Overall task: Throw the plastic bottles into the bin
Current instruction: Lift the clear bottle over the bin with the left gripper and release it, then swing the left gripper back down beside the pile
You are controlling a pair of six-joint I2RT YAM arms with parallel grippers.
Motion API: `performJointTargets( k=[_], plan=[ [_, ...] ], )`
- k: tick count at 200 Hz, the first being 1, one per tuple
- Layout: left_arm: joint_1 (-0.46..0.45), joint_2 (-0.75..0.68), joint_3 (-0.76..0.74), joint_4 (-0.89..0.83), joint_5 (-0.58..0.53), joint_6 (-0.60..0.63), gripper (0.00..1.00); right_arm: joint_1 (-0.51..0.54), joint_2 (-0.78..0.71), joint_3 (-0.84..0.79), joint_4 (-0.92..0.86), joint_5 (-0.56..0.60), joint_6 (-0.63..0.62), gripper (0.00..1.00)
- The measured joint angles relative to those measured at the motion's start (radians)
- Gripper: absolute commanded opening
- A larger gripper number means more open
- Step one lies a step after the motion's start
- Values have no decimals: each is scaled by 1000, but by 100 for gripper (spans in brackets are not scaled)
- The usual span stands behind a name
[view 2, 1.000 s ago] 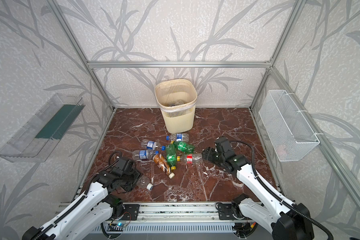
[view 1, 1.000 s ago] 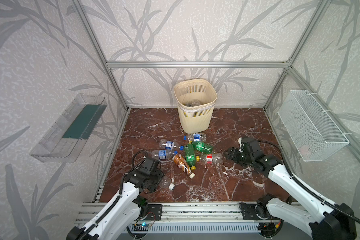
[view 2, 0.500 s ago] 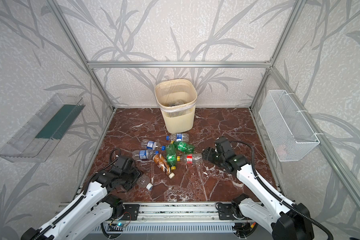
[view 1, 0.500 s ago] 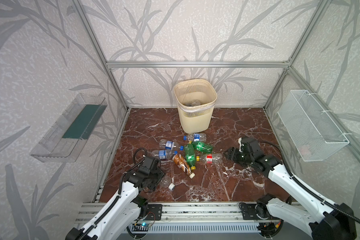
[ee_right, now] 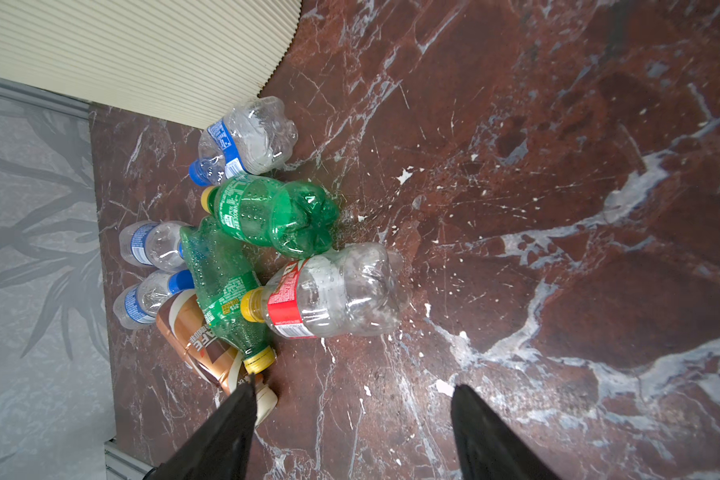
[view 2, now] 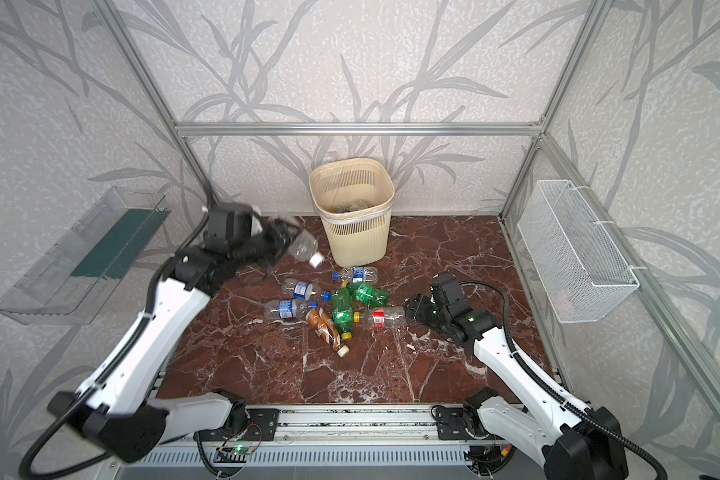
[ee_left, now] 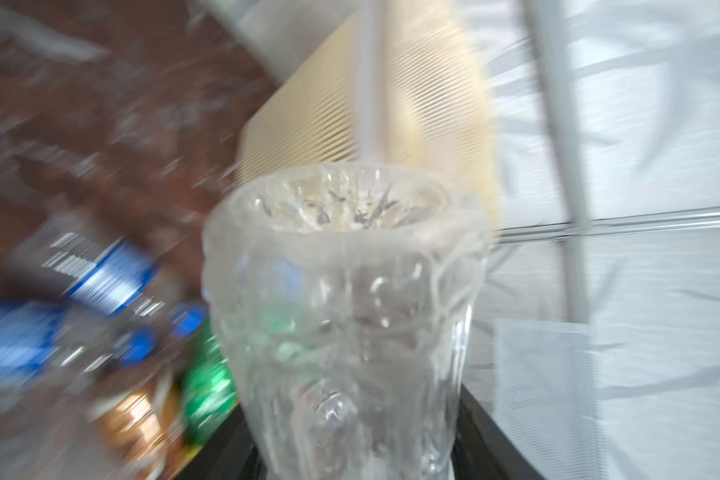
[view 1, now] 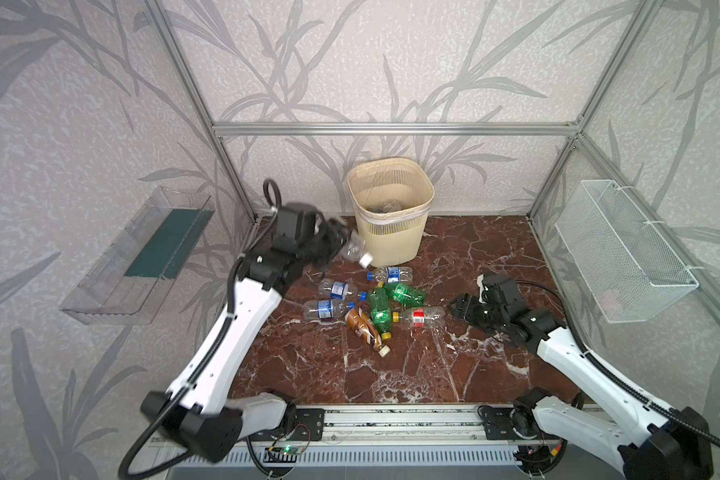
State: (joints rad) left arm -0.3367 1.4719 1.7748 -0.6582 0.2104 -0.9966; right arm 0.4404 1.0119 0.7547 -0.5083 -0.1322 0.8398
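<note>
Hanging raised on the left, the left gripper (view 1: 334,242) keeps its fingers (ee_left: 495,449) clamped on a clear bottle (view 1: 352,248), whose white cap slants downward. The cream bin (view 1: 391,237) stands just beyond the fingertips, and the bottle is near its outer wall. Loose bottles (view 1: 375,301) lie heaped on the marble floor (view 1: 454,365) between the two arms. The right gripper (view 1: 458,308) sits low over the floor with its fingers (ee_right: 225,432) apart and empty, and a red-labelled bottle (view 1: 421,317) lies just ahead of their tips.
</note>
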Motion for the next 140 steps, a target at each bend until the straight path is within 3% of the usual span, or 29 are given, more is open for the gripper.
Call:
performJointTargets(
  k=[15, 32, 43, 57, 82, 116, 140],
  plan=[
    [15, 293, 428, -53, 31, 12, 99, -7, 0, 46, -23, 2, -3, 74],
    [54, 581, 862, -171, 90, -1, 99, -11, -12, 89, -40, 13, -8, 75],
    [81, 626, 902, -240, 93, 14, 99, -14, -29, 96, -41, 21, -11, 75],
    [114, 502, 688, -274, 69, 40, 99, -16, -47, 94, -49, 27, -13, 75],
    [132, 21, 121, -193, -4, 74, 99, -17, -49, 82, -50, 27, -18, 75],
    [122, -502, -216, -96, -68, 108, 99, -17, -33, 47, -46, 26, -25, 75],
    [122, -645, -447, -68, -87, 102, 98, -17, -31, 8, -34, 16, -16, 75]
  ],
)
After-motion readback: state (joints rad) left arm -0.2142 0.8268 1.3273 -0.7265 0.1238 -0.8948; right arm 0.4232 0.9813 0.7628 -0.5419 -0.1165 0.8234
